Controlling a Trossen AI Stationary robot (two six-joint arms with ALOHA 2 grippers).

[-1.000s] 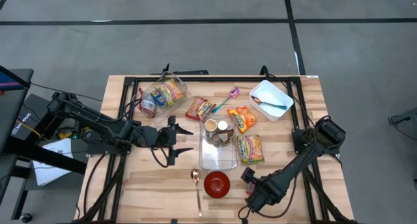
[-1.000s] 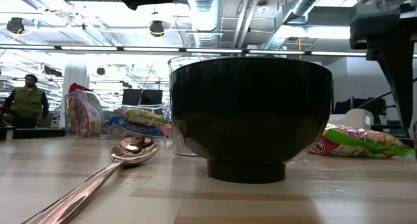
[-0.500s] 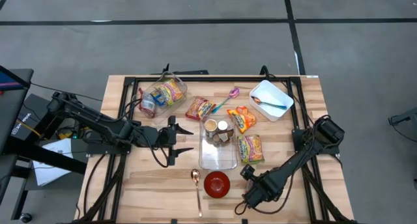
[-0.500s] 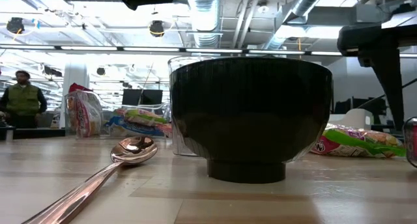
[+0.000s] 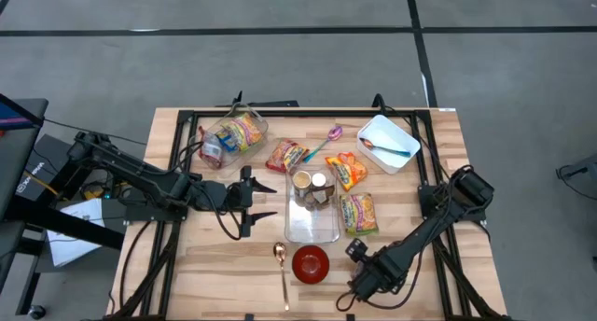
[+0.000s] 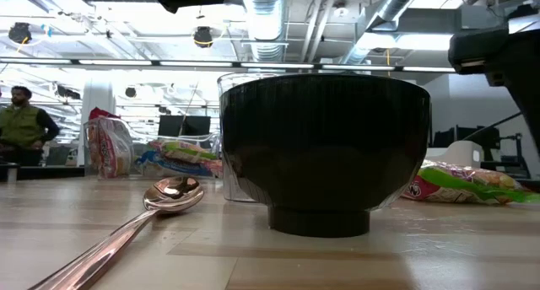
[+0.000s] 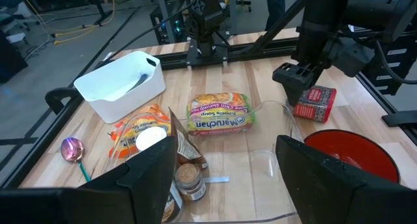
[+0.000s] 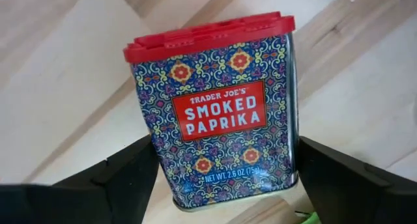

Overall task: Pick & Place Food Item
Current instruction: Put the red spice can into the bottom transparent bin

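Lying flat on the table [image 5: 215,265] near the red bowl [image 5: 311,262], the paprika tin [image 8: 218,110] points its red lid away from the right gripper [image 8: 221,178], whose fingers stand apart at its sides; its base is in full view. The left gripper [image 5: 254,201] waits open.

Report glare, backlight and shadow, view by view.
Low view: bright ceiling lights behind turn the bowl into a dark silhouette, and the spoon mirrors them. High view: even light, only soft shadows on the table. Right wrist view: the paprika tin is evenly lit, label readable, no glare.
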